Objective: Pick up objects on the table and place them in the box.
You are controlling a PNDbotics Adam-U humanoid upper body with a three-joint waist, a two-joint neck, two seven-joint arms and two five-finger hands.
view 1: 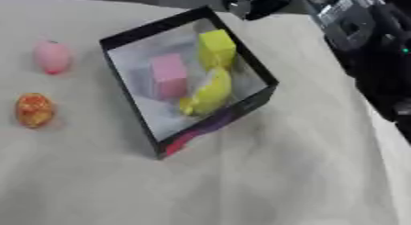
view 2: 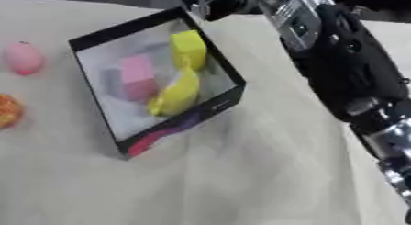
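A black-walled box (view 1: 241, 59) stands askew on the table. Inside it lie a pink block (view 1: 169, 75), a yellow block (view 1: 216, 47) and a curved yellow thing (view 1: 210, 93). Left of the box, on the cloth, sit a pink rounded thing (view 1: 52, 57) and an orange speckled one (view 1: 35, 110). My right arm (view 2: 345, 68) comes in from the right and runs up to the top edge. Its hand (view 2: 215, 3) hovers, blurred, just past the box's far corner. I see nothing in it. The left hand does not show.
A pale cloth (view 1: 241, 173) covers the table. The right arm's dark forearm (view 1: 385, 59) fills the space along the right edge. The table's far edge runs along the top of the view.
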